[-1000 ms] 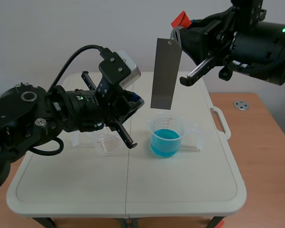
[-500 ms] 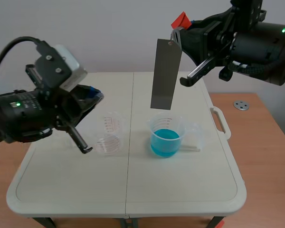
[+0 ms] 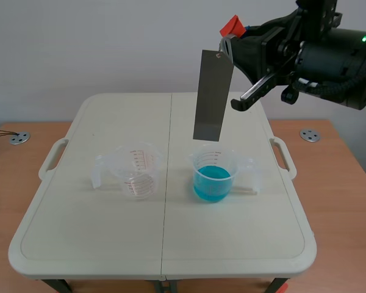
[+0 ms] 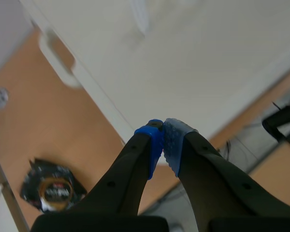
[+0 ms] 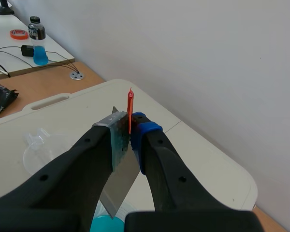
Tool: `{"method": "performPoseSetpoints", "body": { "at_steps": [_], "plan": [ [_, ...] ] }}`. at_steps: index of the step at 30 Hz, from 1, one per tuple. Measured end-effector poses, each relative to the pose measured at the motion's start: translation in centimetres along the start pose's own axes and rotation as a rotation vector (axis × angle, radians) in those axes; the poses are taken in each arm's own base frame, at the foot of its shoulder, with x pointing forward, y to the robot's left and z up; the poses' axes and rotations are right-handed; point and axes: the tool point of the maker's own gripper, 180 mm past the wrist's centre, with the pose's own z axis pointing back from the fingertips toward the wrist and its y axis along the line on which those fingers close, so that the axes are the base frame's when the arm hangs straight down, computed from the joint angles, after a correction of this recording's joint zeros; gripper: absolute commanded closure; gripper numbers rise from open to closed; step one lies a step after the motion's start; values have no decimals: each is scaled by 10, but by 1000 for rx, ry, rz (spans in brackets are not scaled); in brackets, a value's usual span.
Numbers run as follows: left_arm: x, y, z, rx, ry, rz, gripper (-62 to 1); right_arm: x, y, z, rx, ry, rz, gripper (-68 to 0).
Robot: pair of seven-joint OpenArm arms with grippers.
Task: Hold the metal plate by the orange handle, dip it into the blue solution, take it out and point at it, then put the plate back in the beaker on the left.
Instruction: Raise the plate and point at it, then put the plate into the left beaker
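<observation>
A grey metal plate [image 3: 212,94] hangs upright in the air, its lower edge just above the beaker of blue solution [image 3: 214,177]. At the plate's top my right gripper [image 3: 229,41] is shut on the orange handle [image 3: 233,24]. In the right wrist view the orange handle [image 5: 130,112] is pinched between the fingers of the right gripper [image 5: 128,131], with the plate [image 5: 117,192] below and the blue solution [image 5: 105,225] under it. The empty clear beaker [image 3: 136,171] stands to the left. My left gripper [image 4: 163,141] is shut on nothing, beyond the table's edge; that arm is absent from the scene view.
The white folding table [image 3: 110,244] has handles [image 3: 283,160] on both sides. A clear handle is on the side of the blue beaker. A black packet [image 4: 50,186] lies on the wooden surface under my left gripper. A bottle [image 5: 38,44] and tape roll [image 5: 19,34] sit on a far desk.
My left arm has pulled back to the left from beside the plate and out of the scene view. The right arm and the plate have stayed in place.
</observation>
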Motion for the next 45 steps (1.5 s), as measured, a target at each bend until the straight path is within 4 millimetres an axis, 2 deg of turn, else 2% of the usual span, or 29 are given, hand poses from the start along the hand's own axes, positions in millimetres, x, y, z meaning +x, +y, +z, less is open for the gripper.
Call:
{"method": "performPoseSetpoints", "body": {
  "at_steps": [3, 6, 11, 15, 23, 29, 35, 40, 45],
  "plan": [
    [-38, -19, 17, -13, 101, 69, -17, 0, 0, 0, 0, 0, 0, -13],
    [-67, -39, 34, -17, 173, 143, -17, 3, 0, 0, 3, -14, -13, -13],
    [-99, -68, 56, -5, 249, 270, -17, 4, 0, -1, 3, -18, -8, -13],
    [-115, -86, 68, 24, 295, 360, -17, 12, 2, -7, 20, -38, 7, -13],
    [-126, -132, 87, -83, 333, 477, -17, 24, 12, -17, 64, -67, 26, -13],
    [-137, -143, 94, -90, 369, 507, -17, 39, 18, -26, 98, -100, 55, -13],
    [-137, -148, 95, -92, 370, 524, -17, 54, 18, -35, 90, -134, 54, -13],
    [-137, -147, 95, -92, 370, 524, -17, 66, 32, -46, 135, -159, 59, -13],
    [-137, -147, 95, -92, 370, 524, -17, 64, 37, -59, 165, -153, 41, -13]
  ]
}}
